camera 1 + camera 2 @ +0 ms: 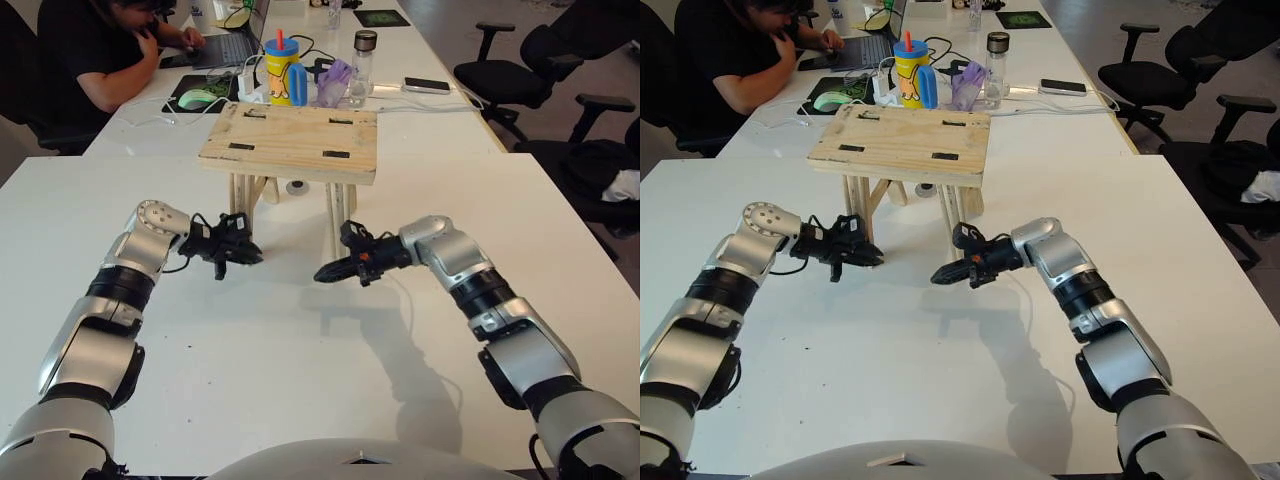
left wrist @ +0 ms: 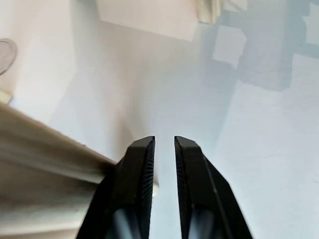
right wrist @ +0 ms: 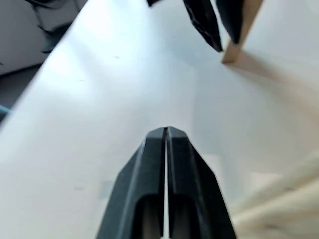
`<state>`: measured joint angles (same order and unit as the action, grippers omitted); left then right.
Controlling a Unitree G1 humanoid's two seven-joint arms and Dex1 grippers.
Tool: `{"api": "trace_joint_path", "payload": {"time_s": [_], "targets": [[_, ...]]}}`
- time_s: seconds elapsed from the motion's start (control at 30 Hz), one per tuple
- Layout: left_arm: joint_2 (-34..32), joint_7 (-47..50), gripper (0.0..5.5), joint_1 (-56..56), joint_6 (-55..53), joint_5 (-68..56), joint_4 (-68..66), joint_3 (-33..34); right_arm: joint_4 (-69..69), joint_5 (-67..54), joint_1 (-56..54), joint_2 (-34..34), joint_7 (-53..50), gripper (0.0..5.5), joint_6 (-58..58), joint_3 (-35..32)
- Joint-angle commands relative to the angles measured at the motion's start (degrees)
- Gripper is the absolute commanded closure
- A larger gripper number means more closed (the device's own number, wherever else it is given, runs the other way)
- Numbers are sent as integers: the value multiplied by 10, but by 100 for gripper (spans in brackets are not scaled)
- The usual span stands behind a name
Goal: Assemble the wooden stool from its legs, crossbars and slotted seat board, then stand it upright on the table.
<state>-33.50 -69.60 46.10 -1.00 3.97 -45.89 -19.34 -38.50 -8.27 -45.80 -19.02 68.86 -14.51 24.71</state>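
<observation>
On the table (image 1: pixel 300 390), upright stool (image 1: pixel 290 140), legs (image 1: pixel 337 215) down; left tool (image 2: pixel 164 141) nearly closed, right tool (image 3: pixel 166 130) closed.

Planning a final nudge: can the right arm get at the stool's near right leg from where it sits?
Probably yes: the right gripper hovers shut close beside that leg, with only bare table between them.

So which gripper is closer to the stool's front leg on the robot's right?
Right. The right gripper sits just in front of the right front leg, at its foot; the left gripper is off to its left, by the left front leg.
</observation>
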Motion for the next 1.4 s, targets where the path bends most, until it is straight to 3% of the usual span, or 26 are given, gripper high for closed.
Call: {"api": "trace_joint_path", "payload": {"time_s": [0.03, 0.1, 0.17, 0.27, 0.37, 0.5, 0.67, 0.8, 1.07, 1.13, 1.4], "targets": [[62, 234, 544, 151, 80, 82, -192, -4, -238, 196, -149, 46, -405, 550, 218, 45], [86, 366, 549, 184, 83, 111, -238, -12, -288, 279, -186, 50, -545, 550, 237, 99], [98, 506, 549, 206, 79, 153, -268, -33, -318, 310, -212, 59, -633, 550, 233, 110], [104, 565, 549, 198, 72, 174, -285, -43, -334, 302, -212, 82, -650, 550, 240, 90], [106, 561, 549, 161, 106, 137, -277, -2, -328, 256, -181, 97, -607, 550, 276, 38], [113, 544, 549, 84, 188, 103, -214, 32, -296, 141, -105, 103, -513, 550, 301, -78], [71, 580, 549, 42, 237, 223, 5, -30, -134, 51, -5, 110, -482, 550, 260, -167], [64, 587, 549, 100, 251, 345, 33, -101, -61, 70, 2, 112, -544, 550, 190, -186], [92, 620, 549, 213, 265, 457, -86, -172, 34, 105, 38, 98, -628, 550, 146, -212], [104, 601, 549, 236, 277, 458, -103, -180, 38, 114, 50, 85, -654, 550, 135, -226], [146, 373, 549, 333, 264, 416, -148, -174, 5, 124, 52, 49, -663, 550, 134, -250]]}}
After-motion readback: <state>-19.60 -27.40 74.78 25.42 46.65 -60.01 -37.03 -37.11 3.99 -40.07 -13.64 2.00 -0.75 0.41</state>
